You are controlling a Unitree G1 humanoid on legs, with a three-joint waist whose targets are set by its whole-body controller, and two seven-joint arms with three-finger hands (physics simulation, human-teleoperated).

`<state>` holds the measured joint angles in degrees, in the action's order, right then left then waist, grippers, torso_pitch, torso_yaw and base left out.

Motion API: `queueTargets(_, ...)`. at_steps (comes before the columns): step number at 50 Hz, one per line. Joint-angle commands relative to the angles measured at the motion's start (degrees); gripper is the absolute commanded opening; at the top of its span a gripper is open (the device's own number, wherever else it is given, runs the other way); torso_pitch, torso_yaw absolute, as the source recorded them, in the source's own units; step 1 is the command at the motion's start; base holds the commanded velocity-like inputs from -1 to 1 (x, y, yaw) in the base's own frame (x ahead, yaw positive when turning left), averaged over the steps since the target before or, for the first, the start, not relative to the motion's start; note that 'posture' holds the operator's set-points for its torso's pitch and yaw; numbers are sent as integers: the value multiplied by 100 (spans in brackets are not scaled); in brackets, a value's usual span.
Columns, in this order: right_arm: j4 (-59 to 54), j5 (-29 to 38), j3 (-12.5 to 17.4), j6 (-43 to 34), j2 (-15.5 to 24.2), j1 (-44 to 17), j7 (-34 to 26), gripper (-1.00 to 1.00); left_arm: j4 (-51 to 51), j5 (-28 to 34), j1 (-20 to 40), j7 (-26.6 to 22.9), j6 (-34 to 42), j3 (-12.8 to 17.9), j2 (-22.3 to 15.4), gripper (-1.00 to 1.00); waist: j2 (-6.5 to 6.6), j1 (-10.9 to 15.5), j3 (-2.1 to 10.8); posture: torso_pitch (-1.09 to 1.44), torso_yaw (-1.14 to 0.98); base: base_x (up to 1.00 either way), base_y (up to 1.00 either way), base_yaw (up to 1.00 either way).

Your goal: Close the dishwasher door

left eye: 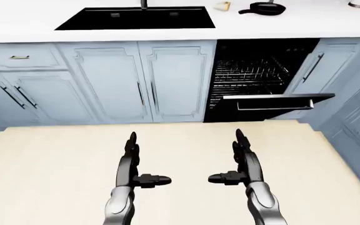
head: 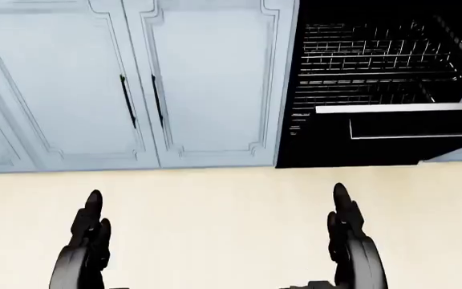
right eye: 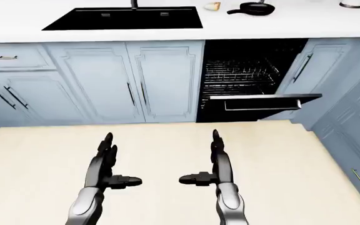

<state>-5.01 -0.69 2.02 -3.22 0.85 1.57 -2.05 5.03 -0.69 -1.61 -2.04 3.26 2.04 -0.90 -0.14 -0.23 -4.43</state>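
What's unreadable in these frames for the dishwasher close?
- Dishwasher door: seen edge-on in the left-eye view, so its inner face is hidden; the head view cuts off its right end.
- Lower rack: partly hidden behind the door; only its upper part shows.
- Small pale object by the pan on the counter: too small to identify.
- Left hand and right hand: wrists cut by the head view's bottom edge.
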Motion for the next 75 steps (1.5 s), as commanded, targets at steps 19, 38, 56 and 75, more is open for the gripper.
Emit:
queueTargets(19,1142,204,-324,274,-85,350,50,100,-1148,44,-91,-27,-12,52,-19,100,74,-17,374,0,0,0,0,-11)
queueTargets(38,1172,194,-311,200,-80,352,19,100,-1080,72,-116,-25,-54,11,-2,100,115,-44,300,0,0,0,0,-45)
queueTargets(56,1143,175,-307,281,-88,399,23,100,-941,85,-83,-13,-134,17,-7,100,720,55,339,0,0,0,0,-58)
queueTargets(75,1141,148,-300,316,-88,442,30,100,-909,112,-99,-12,-161,-19,0,100,-258,-85,379,0,0,0,0,-45)
